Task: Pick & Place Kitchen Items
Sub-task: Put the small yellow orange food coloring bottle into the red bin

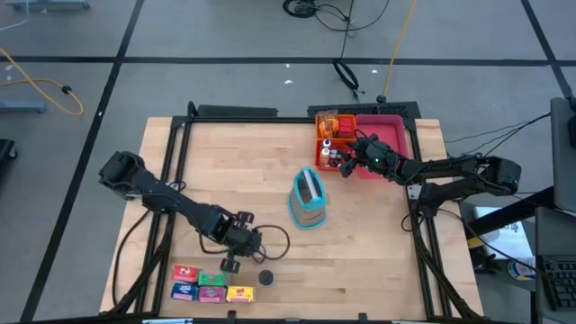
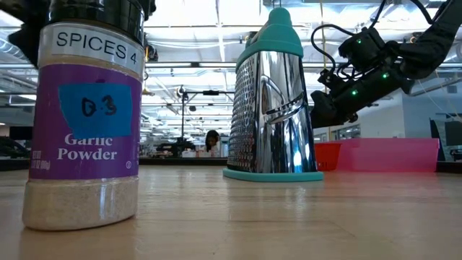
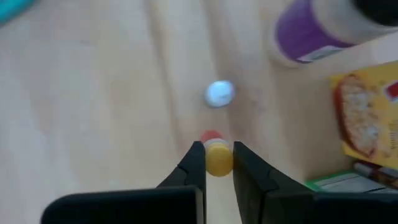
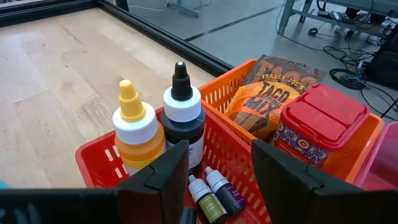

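Note:
My left gripper (image 1: 231, 263) is at the table's near left, just beyond a cluster of small boxes: red (image 1: 185, 272), blue (image 1: 184, 291), green (image 1: 212, 280) and yellow (image 1: 239, 293). It is shut on a tiny yellow bottle (image 3: 217, 158) with a red cap. A purple garlic powder jar (image 2: 83, 115) stands upright on the table beside it. A small white round piece (image 3: 219, 93) lies on the wood. My right gripper (image 4: 217, 152) is open over the orange tray (image 4: 99, 158) and touches nothing. Squeeze bottles (image 4: 134, 134), dropper bottles (image 4: 211, 196), a taco mix packet (image 4: 267, 93) and a red-lidded jar (image 4: 320, 121) sit in the tray. My left gripper pinches the tiny bottle's yellow body (image 3: 217, 163) between its two fingertips (image 3: 194, 158). The red cap (image 3: 211, 135) points away from the wrist, past the fingertips. The bottle is lifted clear of the table.
A metal grater with a teal top and base (image 1: 308, 200) stands upright mid-table. The pink tray (image 1: 389, 142) sits beside the orange one at the far right edge. Bare wood lies between the grater and the boxes. Cables run on the floor around the table.

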You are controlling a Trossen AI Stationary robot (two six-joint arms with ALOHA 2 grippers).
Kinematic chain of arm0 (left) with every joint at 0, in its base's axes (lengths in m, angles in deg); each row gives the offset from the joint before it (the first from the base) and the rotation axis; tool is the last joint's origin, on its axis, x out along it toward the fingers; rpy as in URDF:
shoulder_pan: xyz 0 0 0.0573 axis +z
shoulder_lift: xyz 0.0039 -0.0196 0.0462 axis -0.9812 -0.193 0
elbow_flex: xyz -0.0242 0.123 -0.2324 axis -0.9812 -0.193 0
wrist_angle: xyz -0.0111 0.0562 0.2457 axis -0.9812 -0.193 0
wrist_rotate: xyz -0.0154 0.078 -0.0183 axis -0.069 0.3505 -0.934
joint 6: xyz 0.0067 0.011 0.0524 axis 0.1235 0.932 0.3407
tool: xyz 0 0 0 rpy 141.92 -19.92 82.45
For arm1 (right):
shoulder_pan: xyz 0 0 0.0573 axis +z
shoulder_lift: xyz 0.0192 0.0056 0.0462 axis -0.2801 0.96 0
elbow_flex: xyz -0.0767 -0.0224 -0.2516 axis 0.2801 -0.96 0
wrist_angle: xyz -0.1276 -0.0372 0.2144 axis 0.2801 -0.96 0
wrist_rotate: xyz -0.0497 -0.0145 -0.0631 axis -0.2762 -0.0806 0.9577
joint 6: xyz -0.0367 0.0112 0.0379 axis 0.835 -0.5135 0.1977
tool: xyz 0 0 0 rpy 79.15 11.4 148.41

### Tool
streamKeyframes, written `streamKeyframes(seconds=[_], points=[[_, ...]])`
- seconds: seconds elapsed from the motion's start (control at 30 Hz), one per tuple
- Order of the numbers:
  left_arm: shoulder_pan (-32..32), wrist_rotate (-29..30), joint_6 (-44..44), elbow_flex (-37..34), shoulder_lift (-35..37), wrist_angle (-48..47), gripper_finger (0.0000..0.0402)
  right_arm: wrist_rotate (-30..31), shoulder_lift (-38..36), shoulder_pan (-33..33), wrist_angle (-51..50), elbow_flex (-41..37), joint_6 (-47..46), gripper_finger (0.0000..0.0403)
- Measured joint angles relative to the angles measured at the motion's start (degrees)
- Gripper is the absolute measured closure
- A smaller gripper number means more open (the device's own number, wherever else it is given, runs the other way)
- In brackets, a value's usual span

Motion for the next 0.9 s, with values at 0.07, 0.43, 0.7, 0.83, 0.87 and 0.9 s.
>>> streamKeyframes(seconds=[0.07, 0.43, 0.7, 0.83, 0.87, 0.9], points=[[0.8, 1.8, -0.9, 0.0, 2.4, -2.2, 0.0369, 0.0, 0.0, 0.0, 0.0, 0.0, 0.0, 0.0234], [10.1, 13.6, -8.3, 0.3, 18.1, -3.4, 0.0369, -0.1, 0.0, 0.0, 0.7, 0.0, 0.0, 0.0234], [20.4, 19.7, -8.8, 7.1, 21.9, -3.1, 0.0368, -0.2, 0.0, 0.0, 0.9, 0.0, -0.4, 0.0234], [26.5, 18.3, -3.5, 12.3, 20.9, -2.0, 0.0368, -0.2, 0.0, 0.2, 1.8, 0.0, -0.4, 0.0234], [28.1, 17.2, -2.3, 13.4, 20.7, -1.7, 0.0368, -0.3, 0.0, 0.4, 2.3, 0.0, -0.4, 0.0234], [29.6, 15.8, -1.1, 14.6, 20.2, -1.3, 0.0368, -0.3, 0.0, 0.5, 2.9, 0.0, -0.4, 0.0234]])
